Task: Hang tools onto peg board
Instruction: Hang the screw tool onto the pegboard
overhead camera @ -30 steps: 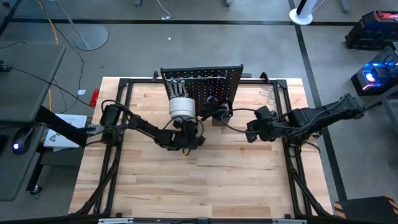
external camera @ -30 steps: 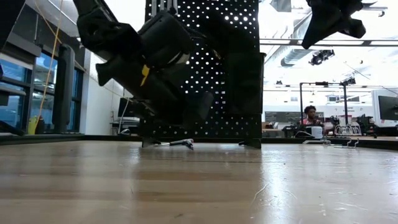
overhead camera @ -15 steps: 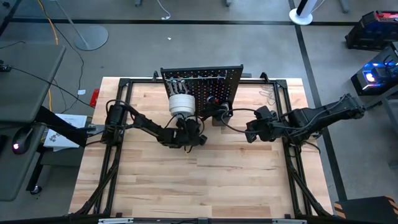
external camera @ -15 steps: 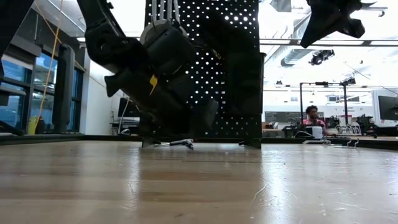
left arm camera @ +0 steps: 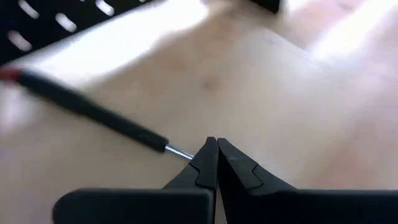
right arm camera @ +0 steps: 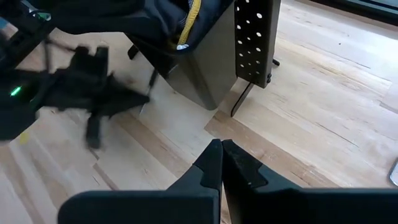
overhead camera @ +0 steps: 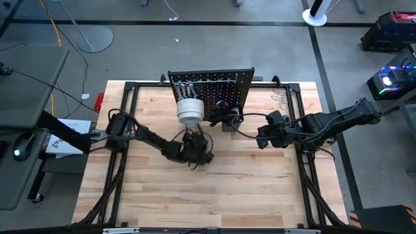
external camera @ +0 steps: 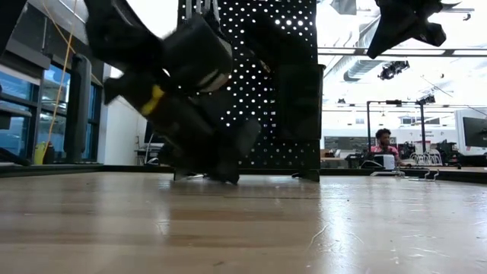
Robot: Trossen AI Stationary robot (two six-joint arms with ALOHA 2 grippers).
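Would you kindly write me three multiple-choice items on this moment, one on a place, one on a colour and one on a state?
1. Where does the peg board stand?
A. at the table's far edge, middle
B. at the near left corner
C. flat under the right arm

2. What colour is the tape roll at the board?
A. red
B. white
C. green

3. How are the left gripper's fingers?
A. spread wide
B. shut on the tape roll
C. shut, tips at a screwdriver's metal shaft on the table

Answers: 1 A, the high view shows it upright there. 2 B, it shows white from above. 3 C, the left wrist view shows the tips together.
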